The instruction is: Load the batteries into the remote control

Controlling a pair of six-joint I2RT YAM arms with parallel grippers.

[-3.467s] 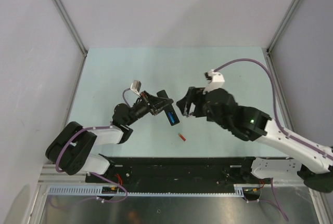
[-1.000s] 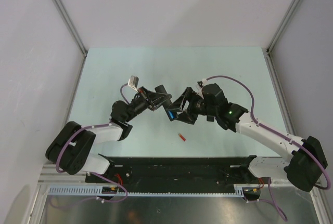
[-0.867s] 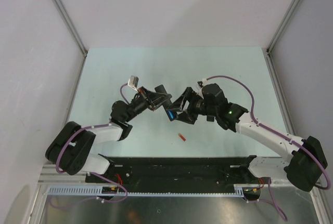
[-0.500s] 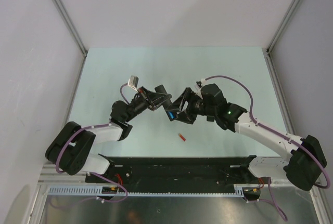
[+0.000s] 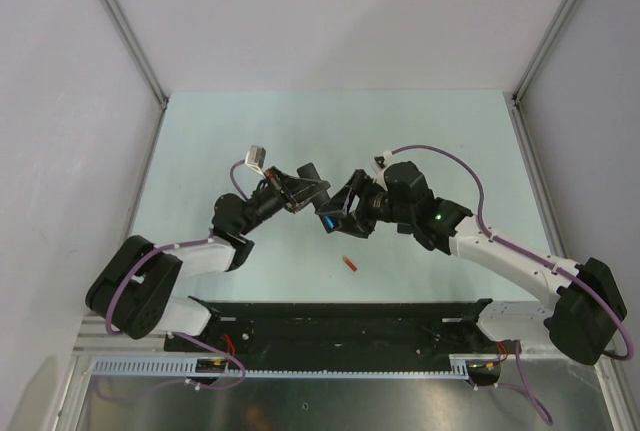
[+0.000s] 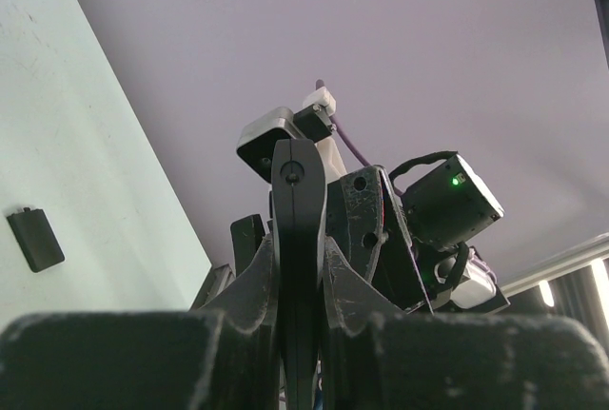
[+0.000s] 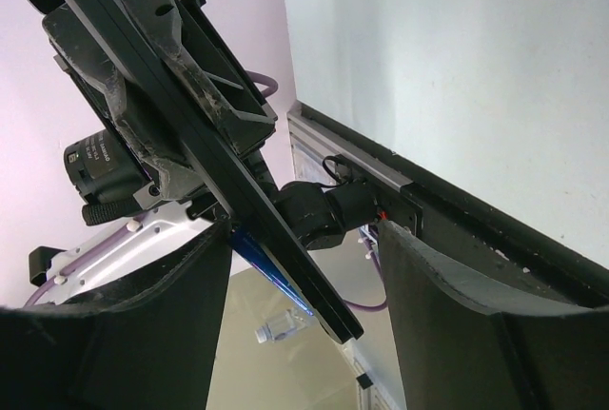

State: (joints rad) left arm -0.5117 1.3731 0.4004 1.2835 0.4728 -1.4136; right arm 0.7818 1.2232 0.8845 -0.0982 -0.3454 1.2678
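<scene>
Remote control (image 5: 312,191) is held above the table (image 5: 250,131) mid-scene, with the left gripper (image 5: 290,191) clamped on it, apparently to present the battery end to the other arm. Blue battery (image 5: 325,221) sits at that end. Right gripper (image 5: 342,213) has its jaws apart straddling it, likely to seat it. Red-orange battery (image 5: 348,264) lies loose nearby, probably next.

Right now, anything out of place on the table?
Two loose items. A small red-orange cylindrical battery lies alone on the pale green table, near its front edge, away from the slim black remote control bar. A small flat black rectangular piece lies by itself, seen from the left wrist; what it is I cannot tell.
</scene>
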